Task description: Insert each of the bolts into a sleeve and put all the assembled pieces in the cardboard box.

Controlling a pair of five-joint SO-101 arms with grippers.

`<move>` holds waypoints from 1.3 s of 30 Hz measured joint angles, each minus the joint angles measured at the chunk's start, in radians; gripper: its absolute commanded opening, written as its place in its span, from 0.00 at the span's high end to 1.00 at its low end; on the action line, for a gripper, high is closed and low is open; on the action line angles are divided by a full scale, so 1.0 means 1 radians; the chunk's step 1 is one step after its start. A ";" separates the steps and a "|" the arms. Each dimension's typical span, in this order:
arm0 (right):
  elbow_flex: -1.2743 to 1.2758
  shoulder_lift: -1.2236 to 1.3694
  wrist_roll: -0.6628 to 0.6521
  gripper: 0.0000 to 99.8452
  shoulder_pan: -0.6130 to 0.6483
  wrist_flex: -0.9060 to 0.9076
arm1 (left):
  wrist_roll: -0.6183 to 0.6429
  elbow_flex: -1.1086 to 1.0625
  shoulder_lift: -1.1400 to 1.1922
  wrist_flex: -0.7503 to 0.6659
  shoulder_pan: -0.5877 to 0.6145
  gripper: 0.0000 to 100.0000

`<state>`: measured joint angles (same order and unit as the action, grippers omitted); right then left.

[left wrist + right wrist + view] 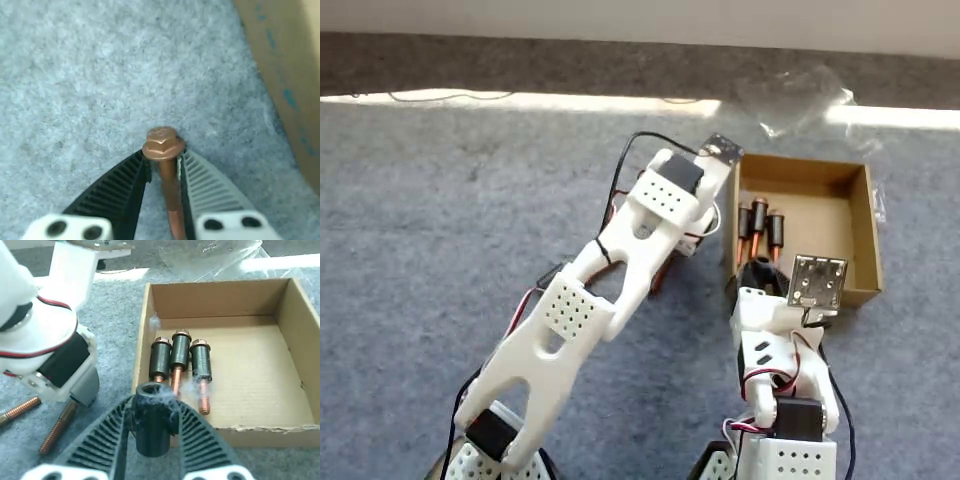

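A: Just outside the box, by its near wall, the right tool is closed on a black sleeve, held upright with its bore facing up. What could go wrong from here?

B: Mostly the line-up. The left tool is closing on the shank of a bolt down on the worktop, beside the box wall. The head sticks out past the fingertips, so the threaded end points back toward the wrist. That makes meeting the bore look awkward. A loose grip is also a poor one, so the bolt could swivel or drop if it catches the sleeve's rim.

A: Anything else?

B: The arms are crowded. The left arm stretches long across the worktop, its wrist bent down at the box's side wall. The right arm is folded short, its wrist at the near wall. A careless swing could knock one against the other or nudge the box.

A: And the rest of the parts?

B: Three finished pieces lie side by side in the box. One spare bolt lies on the worktop below the left arm.
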<state>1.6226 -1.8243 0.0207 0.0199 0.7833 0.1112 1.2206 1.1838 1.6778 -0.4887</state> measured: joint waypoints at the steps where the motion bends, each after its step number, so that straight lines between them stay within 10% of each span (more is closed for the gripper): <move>1: 0.000 0.000 0.000 0.99 0.000 0.000 | 0.000 0.018 0.015 0.002 0.005 0.90; 27: 0.000 0.000 0.000 0.99 0.000 0.000 | -0.008 0.221 0.091 0.078 0.026 0.99; 39: 0.000 0.000 0.000 0.99 0.020 0.000 | -0.061 -0.083 -0.262 0.078 0.063 0.99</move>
<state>1.6226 -1.8243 0.0207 0.0399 0.7833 0.0499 1.1377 0.9214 1.7561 -0.4258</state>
